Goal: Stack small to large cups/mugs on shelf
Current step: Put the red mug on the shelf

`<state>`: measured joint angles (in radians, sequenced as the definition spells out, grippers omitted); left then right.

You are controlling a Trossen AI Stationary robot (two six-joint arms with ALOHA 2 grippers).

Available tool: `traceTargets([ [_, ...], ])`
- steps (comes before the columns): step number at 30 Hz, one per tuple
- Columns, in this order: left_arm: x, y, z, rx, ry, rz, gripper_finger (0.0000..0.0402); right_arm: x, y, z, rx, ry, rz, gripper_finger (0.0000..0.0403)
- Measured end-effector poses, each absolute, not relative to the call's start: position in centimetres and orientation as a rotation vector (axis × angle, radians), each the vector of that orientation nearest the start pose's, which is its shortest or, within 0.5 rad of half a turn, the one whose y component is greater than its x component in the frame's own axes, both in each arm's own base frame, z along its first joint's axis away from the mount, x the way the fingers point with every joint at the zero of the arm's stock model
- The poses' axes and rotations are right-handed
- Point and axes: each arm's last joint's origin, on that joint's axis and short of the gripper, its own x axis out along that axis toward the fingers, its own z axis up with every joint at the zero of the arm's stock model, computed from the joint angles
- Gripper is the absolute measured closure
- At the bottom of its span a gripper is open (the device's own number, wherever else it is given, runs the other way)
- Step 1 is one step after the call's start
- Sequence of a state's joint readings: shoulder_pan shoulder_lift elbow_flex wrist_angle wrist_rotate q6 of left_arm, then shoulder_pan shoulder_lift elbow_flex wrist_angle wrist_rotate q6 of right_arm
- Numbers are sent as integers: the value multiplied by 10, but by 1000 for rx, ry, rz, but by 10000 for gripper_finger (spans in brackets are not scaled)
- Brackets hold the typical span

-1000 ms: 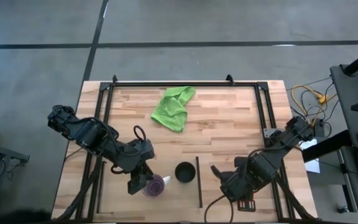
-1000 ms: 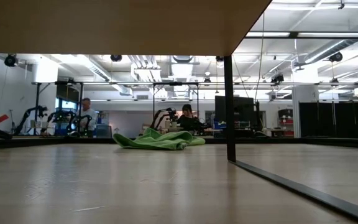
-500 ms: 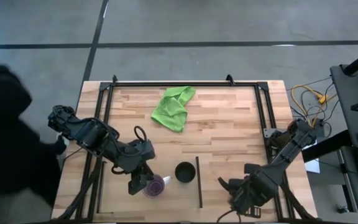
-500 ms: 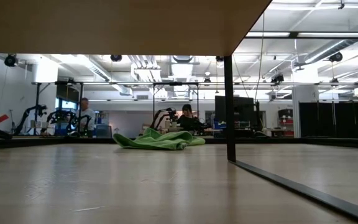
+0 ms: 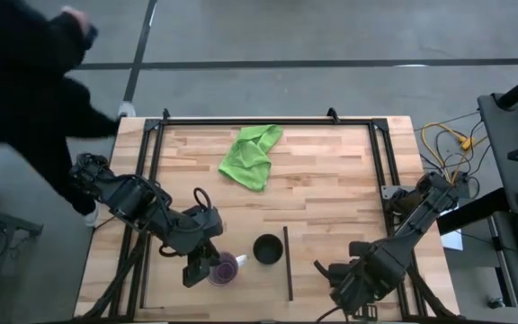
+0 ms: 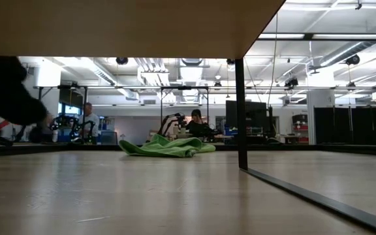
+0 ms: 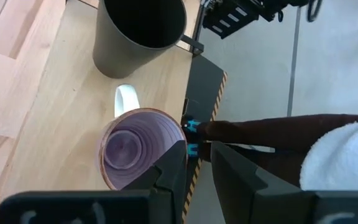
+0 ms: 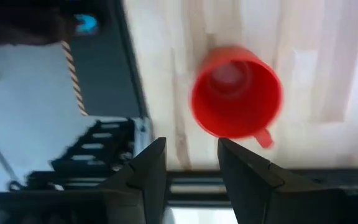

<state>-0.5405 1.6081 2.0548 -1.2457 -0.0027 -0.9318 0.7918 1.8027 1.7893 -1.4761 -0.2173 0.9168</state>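
Observation:
The translucent purple cup (image 5: pixel 226 268) with a whitish handle (image 7: pixel 124 99) and the black handleless cup (image 5: pixel 267 248) stand upright on the light wood shelf (image 5: pixel 250 288), side by side. My left gripper (image 5: pixel 196 270) hangs over the shelf just left of the purple cup (image 7: pixel 138 149), pointing down. Its fingers are slightly open with nothing between them (image 7: pixel 199 152). The red mug (image 8: pixel 236 92) stands upright on wood just beyond my open right gripper (image 8: pixel 191 146). In the high view my right gripper (image 5: pixel 349 292) is near the front edge and the arm hides the mug. My left gripper has one finger near the purple cup's rim. I cannot tell whether it touches. The cup stands on its base on the shelf.
A green cloth (image 5: pixel 252 155) lies at the far middle of the table. A thin black bar (image 5: pixel 287 263) edges the shelf on its right. A black frame (image 5: pixel 268 120) runs around the table. A person in dark clothes (image 5: pixel 25 81) stands at the table's far left corner.
My right gripper has gone toward the table's near edge. A person in dark clothes has come in at the table's left side and moved toward its far left corner. Both cups on the shelf have stayed where they were.

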Motion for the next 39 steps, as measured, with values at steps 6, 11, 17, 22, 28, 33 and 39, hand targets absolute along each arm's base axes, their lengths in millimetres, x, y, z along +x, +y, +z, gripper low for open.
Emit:
traceTargets([
  [6,250,-154,457,-639,945,-114,341,235,246,322,254,1612,125,264],
  [11,250,-154,457,-633,945,-118,341,234,249,316,235,1596,122,264],
  [17,250,-154,457,-613,942,-125,341,231,253,313,299,1614,57,264],
  [22,250,-154,457,-609,943,-125,341,232,253,313,308,1601,54,264],
  [28,248,-152,454,-594,973,-106,341,233,252,313,278,1580,63,264],
  [33,247,-151,453,-589,986,-93,341,233,247,303,233,1564,-44,264],
  [39,247,-151,453,-594,985,-89,341,224,239,271,149,1664,-140,264],
])
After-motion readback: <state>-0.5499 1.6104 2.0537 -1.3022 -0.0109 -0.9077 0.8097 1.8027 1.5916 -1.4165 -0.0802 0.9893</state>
